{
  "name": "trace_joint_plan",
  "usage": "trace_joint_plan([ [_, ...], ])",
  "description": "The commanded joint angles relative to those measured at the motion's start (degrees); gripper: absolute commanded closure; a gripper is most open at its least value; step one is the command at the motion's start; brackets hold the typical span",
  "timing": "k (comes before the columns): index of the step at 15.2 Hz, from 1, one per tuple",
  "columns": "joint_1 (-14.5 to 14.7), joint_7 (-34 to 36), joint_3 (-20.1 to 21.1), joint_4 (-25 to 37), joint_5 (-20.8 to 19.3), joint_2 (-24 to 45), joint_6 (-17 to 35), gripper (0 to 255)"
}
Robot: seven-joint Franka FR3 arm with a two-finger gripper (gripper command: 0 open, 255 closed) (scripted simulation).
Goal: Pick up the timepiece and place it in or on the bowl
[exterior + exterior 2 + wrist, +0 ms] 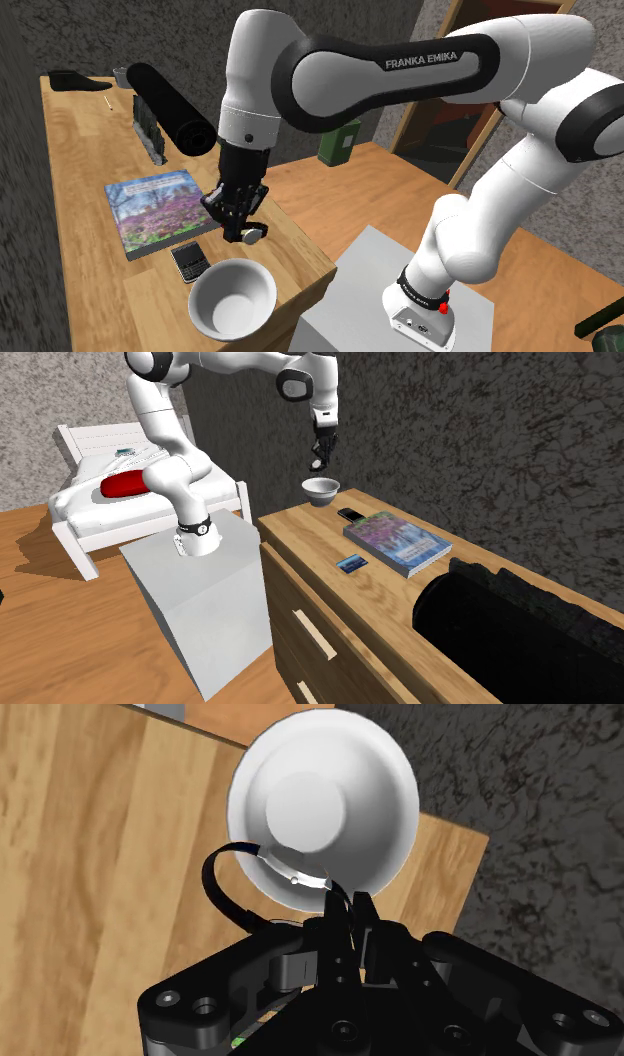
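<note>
Gripper (350, 907): pinching the watch (290, 872) with its fingers pressed together on the band, and hanging in the air above the bowl (385, 774).
Watch: dangling off the fingertips. The black strap is looping out away from the bowl while the silver case is sitting over the bowl's near rim in the wrist view, so it's off the table (80, 190) and not in the bowl yet.
Bowl: white, sitting right side up near the table's corner and looking empty. In the second exterior view the gripper (318, 458) is lining up pretty much straight over it (321, 492).
Step, I'm guessing: carrying it over for the drop, so most of the job looks done.
Doing it well: I'd be nudging further toward the bowl's middle before letting go, since the case is only hovering over the rim right now.
Height: I'd be coming down closer to the bowl too, because a drop from up here could bounce out.
Watch out for: the strap flopping outside the bowl and dragging the case over the rim, and the phone (190, 261) lying just beside the bowl.
</note>
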Motion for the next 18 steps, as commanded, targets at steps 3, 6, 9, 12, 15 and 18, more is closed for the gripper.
trace_joint_plan([
  [3,2.8,7.6,4.6,2.6,-0.6,2.3,1.8,255],
  [6,2.9,7.1,4.8,0.7,-0.4,2.7,4.1,255],
  [9,3.1,6.7,5.0,-1.0,-0.3,3.3,6.3,255],
  [12,3.2,6.3,5.2,-2.6,-0.2,4.0,8.6,255],
  [15,3.3,5.9,5.4,-4.2,-0.2,4.9,10.9,255],
  [18,3.4,5.5,5.6,-5.6,-0.2,5.8,13.2,255],
])
